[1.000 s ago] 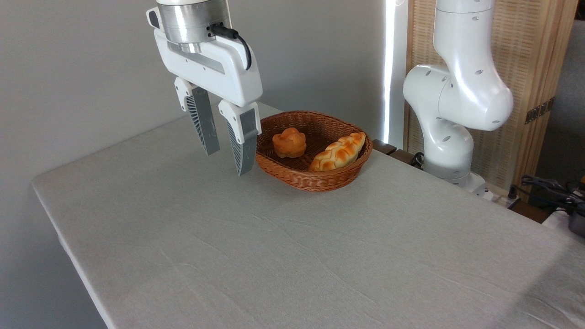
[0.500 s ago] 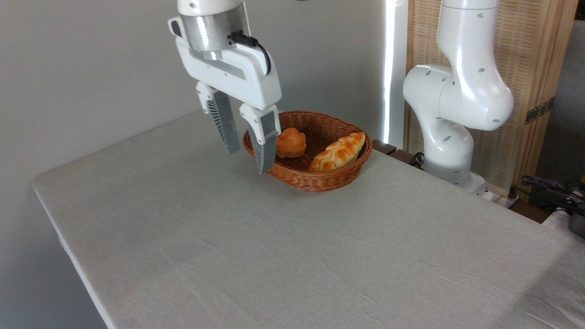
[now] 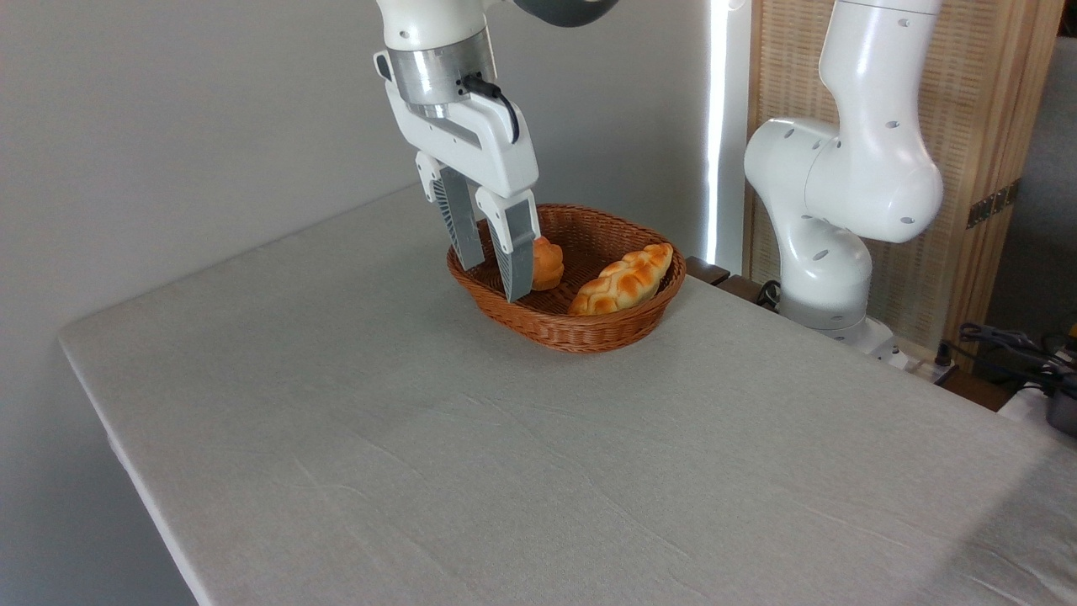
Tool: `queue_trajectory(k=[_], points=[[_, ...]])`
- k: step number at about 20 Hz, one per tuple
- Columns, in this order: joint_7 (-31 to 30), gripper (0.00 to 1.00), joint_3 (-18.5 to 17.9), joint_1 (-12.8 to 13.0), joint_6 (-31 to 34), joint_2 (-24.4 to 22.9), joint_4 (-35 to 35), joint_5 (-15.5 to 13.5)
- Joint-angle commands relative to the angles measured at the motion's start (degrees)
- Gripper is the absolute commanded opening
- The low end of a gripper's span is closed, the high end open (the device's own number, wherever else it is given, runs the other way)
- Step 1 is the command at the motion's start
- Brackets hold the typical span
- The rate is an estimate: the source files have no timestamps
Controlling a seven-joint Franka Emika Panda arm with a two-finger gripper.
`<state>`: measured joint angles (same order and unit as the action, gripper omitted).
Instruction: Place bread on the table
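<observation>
Bread (image 3: 548,263) in wicker basket (image 3: 589,330) beside braided loaf (image 3: 624,280) (half hidden by finger). Claw (image 3: 494,276) spread, empty, tips over basket's left end, on cloth-covered surface (image 3: 471,471).

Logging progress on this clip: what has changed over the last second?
The open gripper moved right, toward the basket, and now partly hides the round bun. Nothing was grasped. Bun, braided loaf and basket stayed put.
</observation>
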<state>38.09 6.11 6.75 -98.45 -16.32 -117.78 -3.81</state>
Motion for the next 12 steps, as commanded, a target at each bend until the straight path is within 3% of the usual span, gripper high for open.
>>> queue_trajectory(k=[1, 6, 9, 12], points=[[3.22, 1.00, -0.57, 1.16, -1.13, -1.96, -1.92, -1.02], [3.31, 1.00, -0.93, 5.37, -4.90, -7.49, -6.75, -1.82], [3.31, 1.00, -1.01, 9.50, -5.08, -8.37, -8.51, -1.82], [3.31, 1.00, -1.01, 11.79, -5.43, -8.91, -10.09, -1.73]])
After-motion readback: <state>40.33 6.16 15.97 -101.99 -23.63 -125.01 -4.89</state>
